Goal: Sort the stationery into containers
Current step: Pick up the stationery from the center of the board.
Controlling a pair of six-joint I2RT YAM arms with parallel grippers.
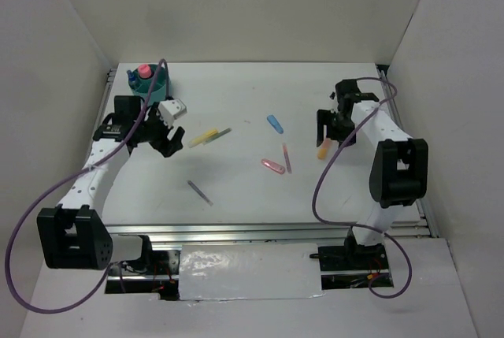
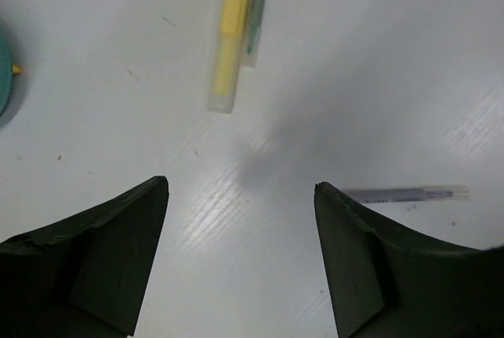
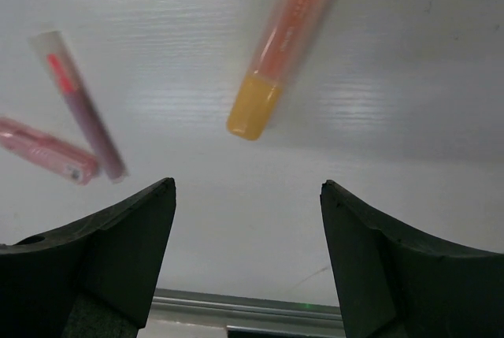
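Note:
The teal tub (image 1: 151, 84), the container, stands at the back left with a pink-topped item (image 1: 144, 71) in it; its rim (image 2: 5, 78) shows in the left wrist view. My left gripper (image 1: 167, 147) (image 2: 240, 188) hangs open and empty in front of it. Beyond its fingers lie a yellow highlighter (image 2: 227, 50) (image 1: 205, 137), a thin green pen (image 2: 256, 7) and a purple pen (image 2: 405, 194) (image 1: 199, 191). My right gripper (image 1: 329, 129) (image 3: 248, 188) is open and empty, just short of the orange marker (image 3: 276, 46) (image 1: 324, 148). To its left are a pink pen (image 3: 83, 109) and a pink clip (image 3: 43, 153).
A small blue piece (image 1: 274, 123) lies mid-table. White walls close in the table on the left, the back and the right. A metal rail (image 1: 268, 230) runs along the near edge, and its strip (image 3: 252, 306) shows beyond the right fingers.

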